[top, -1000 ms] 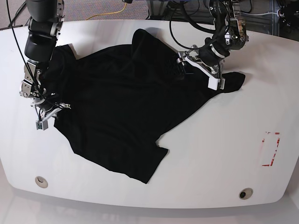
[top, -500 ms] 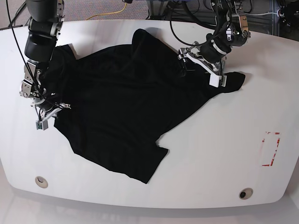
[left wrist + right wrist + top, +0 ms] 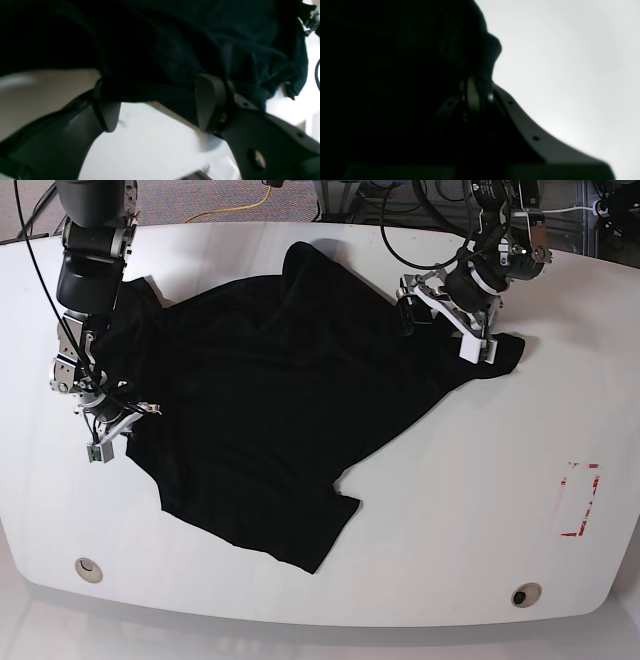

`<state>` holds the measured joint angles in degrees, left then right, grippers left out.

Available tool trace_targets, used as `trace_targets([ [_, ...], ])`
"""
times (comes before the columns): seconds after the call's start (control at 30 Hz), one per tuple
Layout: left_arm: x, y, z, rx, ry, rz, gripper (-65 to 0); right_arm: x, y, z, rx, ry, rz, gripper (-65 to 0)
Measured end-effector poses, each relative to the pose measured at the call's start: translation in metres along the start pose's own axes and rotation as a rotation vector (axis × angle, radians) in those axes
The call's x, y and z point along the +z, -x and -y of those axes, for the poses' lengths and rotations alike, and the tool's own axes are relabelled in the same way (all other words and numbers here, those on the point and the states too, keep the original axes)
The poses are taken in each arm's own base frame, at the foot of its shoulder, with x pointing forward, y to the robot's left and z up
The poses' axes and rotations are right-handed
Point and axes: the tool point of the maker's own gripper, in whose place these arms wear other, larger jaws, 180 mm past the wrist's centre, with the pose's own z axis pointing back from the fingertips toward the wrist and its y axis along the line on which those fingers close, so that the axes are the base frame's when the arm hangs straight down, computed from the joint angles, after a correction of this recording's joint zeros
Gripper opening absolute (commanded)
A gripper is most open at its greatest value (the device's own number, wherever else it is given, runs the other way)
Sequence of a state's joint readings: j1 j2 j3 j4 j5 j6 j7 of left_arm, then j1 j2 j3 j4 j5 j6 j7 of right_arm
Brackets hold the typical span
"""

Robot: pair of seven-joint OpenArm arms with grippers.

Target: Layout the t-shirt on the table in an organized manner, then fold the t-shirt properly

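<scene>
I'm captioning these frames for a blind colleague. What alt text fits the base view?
A wrinkled black t-shirt lies spread unevenly on a glossy white table. The right gripper pinches its edge; the left gripper, fingers apart, sits at a sleeve. A red tape rectangle marks the table.

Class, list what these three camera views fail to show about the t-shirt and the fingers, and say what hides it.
- Right wrist view: t-shirt is a dark blur; what the right gripper pinches is unclear.
- Base view: neck label hidden in black folds.
- Left wrist view: cloth part-covered by left gripper fingers; contact unclear.
</scene>
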<state>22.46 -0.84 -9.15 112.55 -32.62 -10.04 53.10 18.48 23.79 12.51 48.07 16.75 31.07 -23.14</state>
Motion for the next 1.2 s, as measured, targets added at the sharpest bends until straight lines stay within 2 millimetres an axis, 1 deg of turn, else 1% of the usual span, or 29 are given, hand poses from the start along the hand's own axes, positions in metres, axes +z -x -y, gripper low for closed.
trace_targets([
  [0.17, 0.006, -0.016, -0.018, 0.001, -0.047, 0.046, -22.2, -0.002, 0.0, -0.004, 0.001, -0.009, 0.002, -65.0],
  [0.43, 0.011, -0.033, -0.03, 0.002, -0.075, 0.089, -22.2, -0.002, 0.0, -0.005, 0.003, -0.013, 0.002, -65.0],
  [0.63, 0.013, -0.028, -0.038, 0.044, -0.112, 0.078, -22.2, -0.002, 0.0, -0.005, 0.003, -0.013, 0.001, -65.0],
  [0.8, 0.01, -0.028, -0.032, 0.044, -0.095, 0.076, -22.2, -0.002, -0.001, -0.005, 0.002, -0.013, 0.003, -65.0],
  [0.93, 0.003, -0.023, -0.019, 0.037, -0.06, 0.058, -22.1, -0.002, -0.001, -0.005, 0.002, -0.013, 0.002, -65.0],
  [1.2, -0.009, -0.015, -0.002, 0.064, -0.017, 0.04, -22.1, -0.002, -0.001, -0.005, 0.003, -0.013, 0.002, -65.0],
])
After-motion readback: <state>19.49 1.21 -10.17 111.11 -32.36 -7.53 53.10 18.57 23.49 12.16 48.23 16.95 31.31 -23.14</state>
